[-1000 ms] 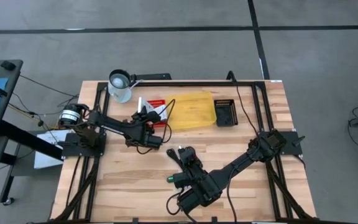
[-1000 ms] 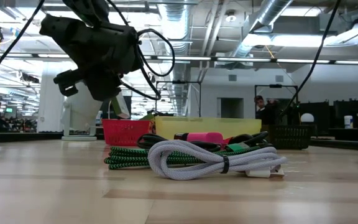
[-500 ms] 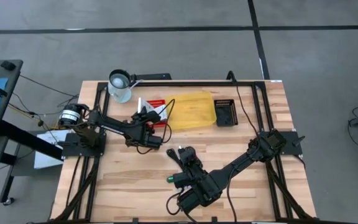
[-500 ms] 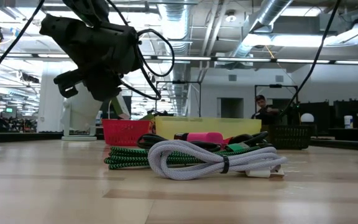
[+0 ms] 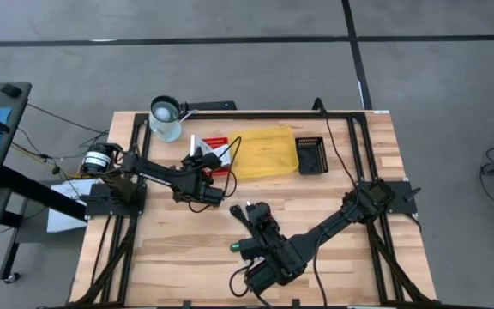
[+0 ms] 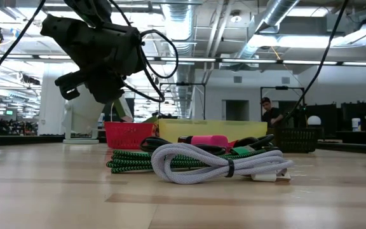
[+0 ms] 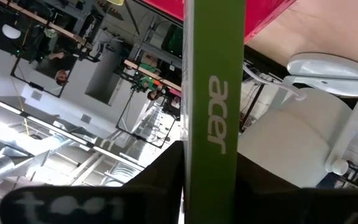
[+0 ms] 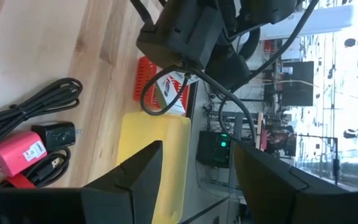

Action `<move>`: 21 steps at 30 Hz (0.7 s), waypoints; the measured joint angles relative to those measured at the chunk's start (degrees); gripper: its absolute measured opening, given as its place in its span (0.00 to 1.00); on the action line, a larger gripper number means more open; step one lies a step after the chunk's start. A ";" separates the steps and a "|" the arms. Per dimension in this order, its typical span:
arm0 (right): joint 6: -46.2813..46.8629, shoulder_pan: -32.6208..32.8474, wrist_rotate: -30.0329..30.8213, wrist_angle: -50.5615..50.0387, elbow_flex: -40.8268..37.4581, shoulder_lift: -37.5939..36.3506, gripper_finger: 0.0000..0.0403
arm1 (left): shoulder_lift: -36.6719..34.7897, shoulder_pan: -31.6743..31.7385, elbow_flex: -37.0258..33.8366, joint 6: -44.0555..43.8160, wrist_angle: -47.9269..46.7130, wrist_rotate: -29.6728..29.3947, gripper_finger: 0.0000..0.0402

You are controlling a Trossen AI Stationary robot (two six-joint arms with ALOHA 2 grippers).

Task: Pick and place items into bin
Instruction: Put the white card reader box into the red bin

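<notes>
My left hand (image 5: 202, 163) grips a flat green Acer-printed packet (image 7: 213, 99) above the red plastic basket (image 5: 216, 146); my right hand (image 8: 194, 168) hangs open.

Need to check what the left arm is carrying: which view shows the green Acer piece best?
The left wrist view: the green piece fills the frame between the left gripper's fingers, its logo readable. The high and low views show only part of it, near the red basket. The right wrist view shows it small.
</notes>
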 joint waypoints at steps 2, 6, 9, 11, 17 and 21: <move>0.00 -0.01 0.00 0.00 0.00 0.00 0.48 | 0.00 0.00 0.00 0.00 0.00 0.07 0.16; 0.02 -0.02 0.00 0.00 0.00 0.00 0.48 | 0.00 0.00 0.00 0.01 0.24 0.08 0.16; 0.02 -0.02 -0.01 0.00 0.00 0.00 0.48 | 0.00 0.09 0.00 0.02 0.24 0.08 0.16; 0.02 -0.02 0.00 0.00 0.00 0.00 0.48 | 0.00 0.23 0.00 0.07 0.24 0.03 0.16; 0.02 -0.02 -0.02 0.00 0.00 0.00 0.47 | 0.00 1.16 0.00 0.52 0.22 -0.16 0.16; 0.02 -0.02 -0.02 0.00 0.00 0.00 0.47 | 0.00 1.25 0.00 0.55 0.23 0.04 0.16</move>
